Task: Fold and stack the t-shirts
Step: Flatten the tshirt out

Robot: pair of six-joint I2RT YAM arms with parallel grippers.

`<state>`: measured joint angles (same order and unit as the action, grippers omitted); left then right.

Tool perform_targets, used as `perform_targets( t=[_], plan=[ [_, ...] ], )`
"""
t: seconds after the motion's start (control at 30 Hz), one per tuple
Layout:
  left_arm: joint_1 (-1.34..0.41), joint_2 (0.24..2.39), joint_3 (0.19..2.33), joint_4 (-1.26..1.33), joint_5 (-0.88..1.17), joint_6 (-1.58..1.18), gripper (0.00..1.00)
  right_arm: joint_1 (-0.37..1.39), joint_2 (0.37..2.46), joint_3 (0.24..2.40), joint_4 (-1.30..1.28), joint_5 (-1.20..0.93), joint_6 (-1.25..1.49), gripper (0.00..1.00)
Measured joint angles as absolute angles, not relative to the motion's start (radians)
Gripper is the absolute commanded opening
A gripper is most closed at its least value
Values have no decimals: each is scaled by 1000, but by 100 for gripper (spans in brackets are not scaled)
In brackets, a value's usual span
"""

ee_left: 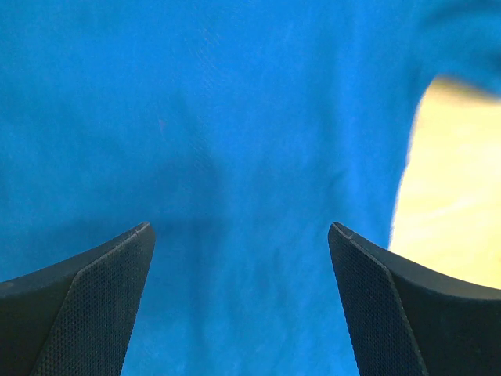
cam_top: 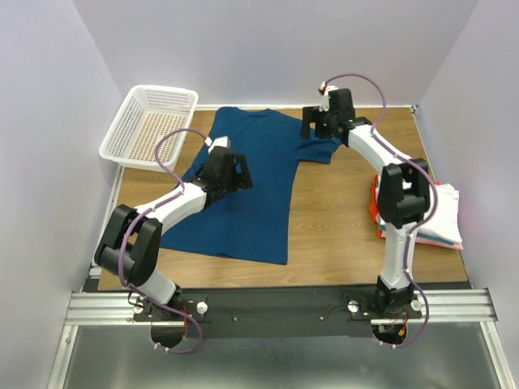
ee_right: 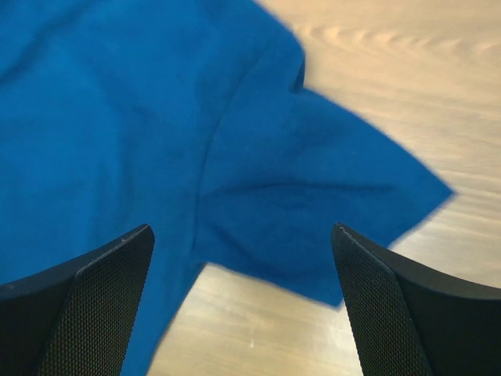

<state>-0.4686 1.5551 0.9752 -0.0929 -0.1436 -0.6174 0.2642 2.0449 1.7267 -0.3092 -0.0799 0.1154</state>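
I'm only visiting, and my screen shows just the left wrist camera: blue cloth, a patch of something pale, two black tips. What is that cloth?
Observer: It is a whole blue t-shirt, spread flat on a wooden table.
Visitor: Where is the other arm?
Observer: The right pincer is open above one sleeve of that same shirt, at its far end.
Visitor: Is that the only shirt?
Observer: No. A stack of folded shirts, white, pink and orange-red, lies at the table's right edge, partly behind the right arm.
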Motion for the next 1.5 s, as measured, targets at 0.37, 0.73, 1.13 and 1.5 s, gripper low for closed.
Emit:
perform_targets(
  t=[0.37, 0.73, 1.13, 1.5],
  plan=[
    [-469, 1595, 877, -23, -84, -672, 98, 264, 2276, 1793, -317, -115, 139, 100],
    [-469, 1728, 960, -27, -91, -683, 98, 265, 2126, 1491, -187, -94, 242, 100],
    [-469, 1828, 1074, -40, -86, -672, 98, 389, 1574, 764, -62, 82, 517, 100],
    [-510, 2083, 1399, -12, 29, -636, 98, 739, 1243, 491, -82, 43, 736, 100]
  ],
)
